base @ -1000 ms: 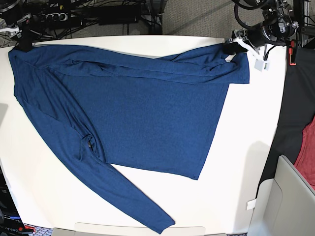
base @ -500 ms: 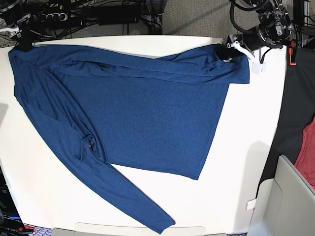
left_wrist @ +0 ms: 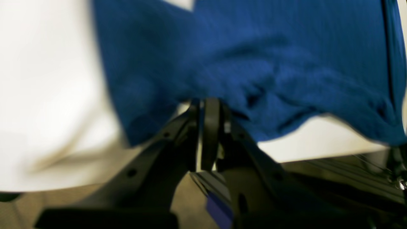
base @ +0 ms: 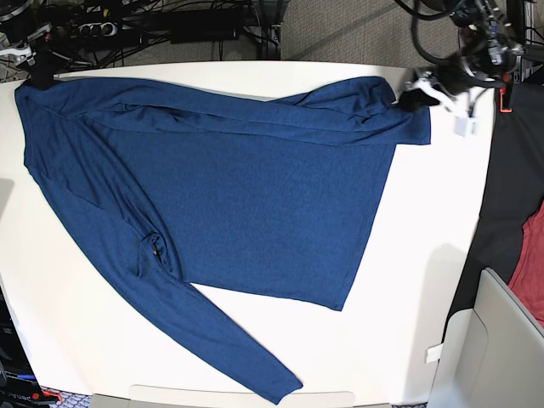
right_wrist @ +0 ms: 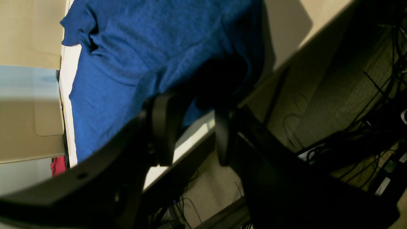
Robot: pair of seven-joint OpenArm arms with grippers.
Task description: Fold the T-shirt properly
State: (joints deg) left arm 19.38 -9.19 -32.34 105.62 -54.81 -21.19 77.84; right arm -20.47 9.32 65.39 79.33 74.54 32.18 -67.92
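Overhead, left end effector [left_wrist: 210, 133] shut above T-shirt [base: 246, 195] hem.

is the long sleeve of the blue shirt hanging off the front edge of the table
Yes, in the base view the T-shirt sleeve runs diagonally to its cuff, which reaches just over the edge of the white table.

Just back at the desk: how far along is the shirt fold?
Early. Done: only the top part of the T-shirt lies bunched over. In hand: left end effector is shut at its far corner, right end effector at the opposite corner. Left: one sleeve sprawls unfolded; body folds remain.
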